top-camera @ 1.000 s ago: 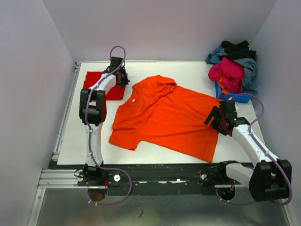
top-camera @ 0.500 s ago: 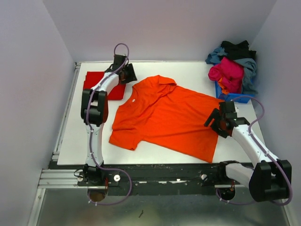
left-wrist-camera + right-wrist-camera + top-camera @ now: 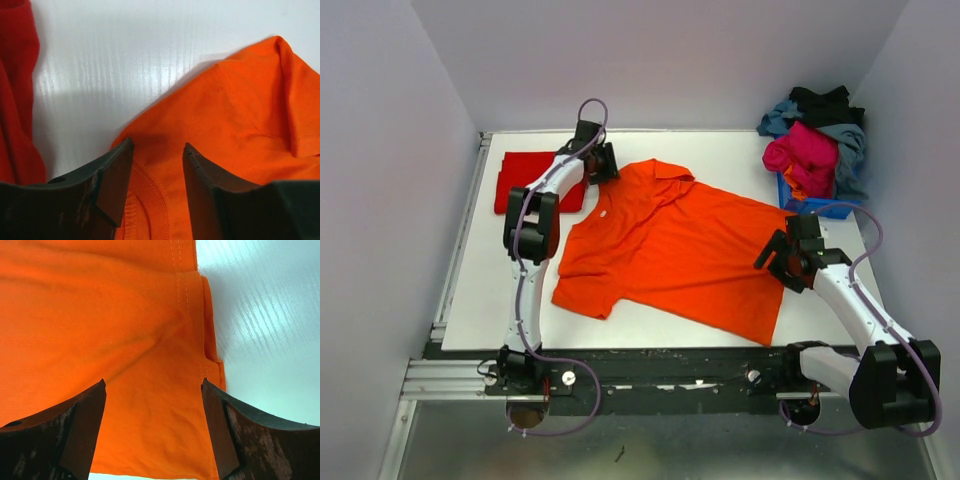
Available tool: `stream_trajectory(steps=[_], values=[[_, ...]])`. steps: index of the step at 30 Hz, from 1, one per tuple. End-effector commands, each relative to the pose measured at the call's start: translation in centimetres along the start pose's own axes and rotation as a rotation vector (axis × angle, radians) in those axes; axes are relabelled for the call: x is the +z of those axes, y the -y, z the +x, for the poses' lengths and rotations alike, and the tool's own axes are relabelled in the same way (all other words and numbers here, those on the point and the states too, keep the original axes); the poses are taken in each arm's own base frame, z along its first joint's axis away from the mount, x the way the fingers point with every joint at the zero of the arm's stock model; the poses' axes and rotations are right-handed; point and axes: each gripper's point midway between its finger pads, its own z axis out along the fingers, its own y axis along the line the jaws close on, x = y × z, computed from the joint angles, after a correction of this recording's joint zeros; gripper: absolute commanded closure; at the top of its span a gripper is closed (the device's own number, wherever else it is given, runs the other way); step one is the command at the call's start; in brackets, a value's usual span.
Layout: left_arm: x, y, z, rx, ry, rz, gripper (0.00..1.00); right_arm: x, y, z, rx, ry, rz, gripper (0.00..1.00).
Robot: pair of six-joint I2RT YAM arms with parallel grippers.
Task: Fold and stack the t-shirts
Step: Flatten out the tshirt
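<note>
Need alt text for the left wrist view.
The left arm's jaws stand open over an edge of the orange t-shirt, which lies on the white table. A red t-shirt shows at the frame's left edge.

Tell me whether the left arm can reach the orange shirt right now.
Probably yes. The left gripper is open right over the edge of the orange shirt, with cloth showing between its fingers. Nothing lies in between; the red shirt sits off to one side.
</note>
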Motion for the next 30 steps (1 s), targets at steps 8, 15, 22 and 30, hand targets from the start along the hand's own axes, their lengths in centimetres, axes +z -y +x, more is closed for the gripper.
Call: stream_trajectory(steps=[8, 15, 22, 30], values=[[-1.0, -4.5, 0.3, 0.011, -0.011, -0.156, 0.36, -0.8, -0.6, -0.7, 0.004, 0.018, -0.023, 0.15], [-1.3, -8.8, -0.6, -0.011, -0.038, -0.24, 0.36, -1.0, -0.6, -0.8, 0.002, 0.025, -0.024, 0.15], [-2.2, -11.3, -0.9, -0.069, -0.039, -0.26, 0.39, -1.0, -0.8, -1.0, 0.003, 0.02, -0.026, 0.15], [-2.9, -14.0, -2.6, -0.095, -0.013, -0.292, 0.38, 0.0, -0.8, -0.3, 0.003, -0.025, -0.014, 0.14]])
